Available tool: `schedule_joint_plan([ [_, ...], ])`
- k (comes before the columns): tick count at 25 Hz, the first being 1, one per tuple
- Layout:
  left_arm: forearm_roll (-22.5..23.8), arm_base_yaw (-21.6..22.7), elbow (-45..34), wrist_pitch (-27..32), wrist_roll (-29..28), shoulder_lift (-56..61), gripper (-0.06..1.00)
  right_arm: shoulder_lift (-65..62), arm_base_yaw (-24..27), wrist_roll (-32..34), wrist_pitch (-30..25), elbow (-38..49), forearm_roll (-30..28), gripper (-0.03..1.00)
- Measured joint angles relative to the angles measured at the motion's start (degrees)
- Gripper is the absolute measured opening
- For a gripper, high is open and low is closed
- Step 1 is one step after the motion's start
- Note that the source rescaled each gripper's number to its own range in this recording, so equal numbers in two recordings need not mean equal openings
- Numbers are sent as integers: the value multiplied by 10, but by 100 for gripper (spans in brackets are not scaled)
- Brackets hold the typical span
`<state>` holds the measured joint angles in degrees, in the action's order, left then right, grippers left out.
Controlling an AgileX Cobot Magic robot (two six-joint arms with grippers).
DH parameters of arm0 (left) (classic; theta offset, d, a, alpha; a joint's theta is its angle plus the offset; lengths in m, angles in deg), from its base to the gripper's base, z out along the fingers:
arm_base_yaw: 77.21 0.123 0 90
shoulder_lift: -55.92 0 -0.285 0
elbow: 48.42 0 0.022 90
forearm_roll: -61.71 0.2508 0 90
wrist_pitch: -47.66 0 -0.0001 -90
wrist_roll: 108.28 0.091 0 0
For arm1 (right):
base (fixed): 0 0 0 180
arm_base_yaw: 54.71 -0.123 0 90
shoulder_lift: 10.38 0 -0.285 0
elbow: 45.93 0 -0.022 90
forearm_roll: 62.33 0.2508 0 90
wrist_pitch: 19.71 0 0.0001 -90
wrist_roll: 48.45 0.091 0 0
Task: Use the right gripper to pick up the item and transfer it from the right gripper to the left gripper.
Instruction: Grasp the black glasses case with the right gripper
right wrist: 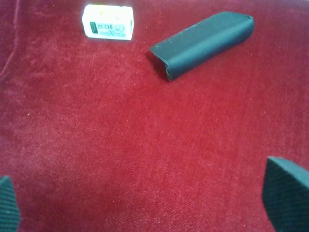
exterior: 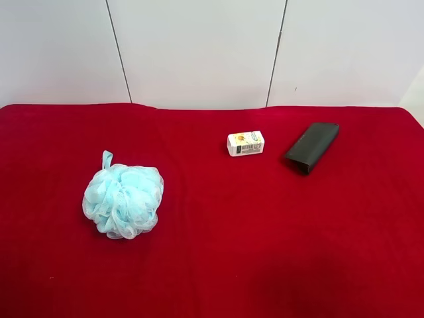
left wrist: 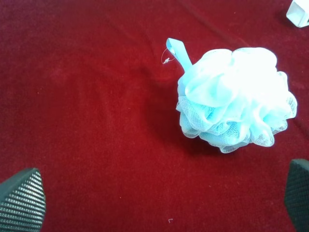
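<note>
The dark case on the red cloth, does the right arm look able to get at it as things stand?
Probably yes. The case lies flat in the open, apart from the white box, with bare cloth between it and the right arm's wide-open, empty jaws.

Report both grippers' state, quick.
Left gripper: open, holding nothing.
Right gripper: open, holding nothing.

A red cloth [exterior: 218, 265] lay spread before a white panelled wall [exterior: 199, 46], and a pale blue mesh pouf [exterior: 123, 200] sat on it
</note>
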<state>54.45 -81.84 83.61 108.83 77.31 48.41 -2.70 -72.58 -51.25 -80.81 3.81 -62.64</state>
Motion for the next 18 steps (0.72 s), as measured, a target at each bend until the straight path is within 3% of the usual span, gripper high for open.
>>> schedule_joint_plan([
  [9,0,0,0,0,0,0,100,8,0,46,1,0,-32,100],
  [18,0,0,0,0,0,0,100,176,0,71,4,-4,-65,100],
])
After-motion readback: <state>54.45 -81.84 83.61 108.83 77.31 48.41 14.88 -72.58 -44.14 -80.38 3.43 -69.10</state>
